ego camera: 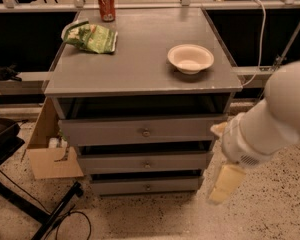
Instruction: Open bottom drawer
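Observation:
The bottom drawer [146, 186] is the lowest, slimmest grey front of the cabinet, with a small round metal knob [148, 187] at its centre. It stands slightly out, like the two drawers above it. My arm comes in from the right as a thick white limb. My gripper [221, 184] hangs at its end, pale yellow, to the right of the cabinet at about the level of the bottom drawer. It is apart from the drawer front and from the knob.
On the grey cabinet top [140, 64] stand a white bowl [190, 58], a green chip bag [92, 37] and a red can [106, 5]. A cardboard box [47, 149] sits left of the cabinet. A black stand and cables [60, 216] lie on the speckled floor.

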Action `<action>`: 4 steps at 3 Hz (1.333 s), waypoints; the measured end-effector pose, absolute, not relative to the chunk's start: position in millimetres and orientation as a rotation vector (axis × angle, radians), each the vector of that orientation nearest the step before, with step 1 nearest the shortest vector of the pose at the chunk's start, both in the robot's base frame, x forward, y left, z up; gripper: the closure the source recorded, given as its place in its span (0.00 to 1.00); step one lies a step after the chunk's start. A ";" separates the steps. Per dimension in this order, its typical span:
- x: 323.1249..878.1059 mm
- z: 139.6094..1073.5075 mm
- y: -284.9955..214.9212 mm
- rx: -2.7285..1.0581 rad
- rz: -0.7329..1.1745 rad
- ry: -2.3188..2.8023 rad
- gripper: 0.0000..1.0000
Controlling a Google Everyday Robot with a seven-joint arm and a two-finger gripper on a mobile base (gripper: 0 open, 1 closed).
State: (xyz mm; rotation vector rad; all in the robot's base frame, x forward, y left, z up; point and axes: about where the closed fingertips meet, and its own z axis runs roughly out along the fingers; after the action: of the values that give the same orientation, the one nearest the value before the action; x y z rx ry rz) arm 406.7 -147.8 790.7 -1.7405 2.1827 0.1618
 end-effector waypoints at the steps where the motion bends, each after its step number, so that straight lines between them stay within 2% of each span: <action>1: 390.7 683.2 -132.9 -1.801 0.257 2.194 0.00; 2: 384.7 583.5 -123.1 -1.882 0.343 2.220 0.00; 4: 390.1 552.0 -105.5 -1.959 0.376 2.179 0.00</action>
State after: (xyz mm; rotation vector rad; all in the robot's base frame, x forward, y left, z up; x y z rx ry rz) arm 390.1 -105.5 552.0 -1.9592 2.1788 0.3760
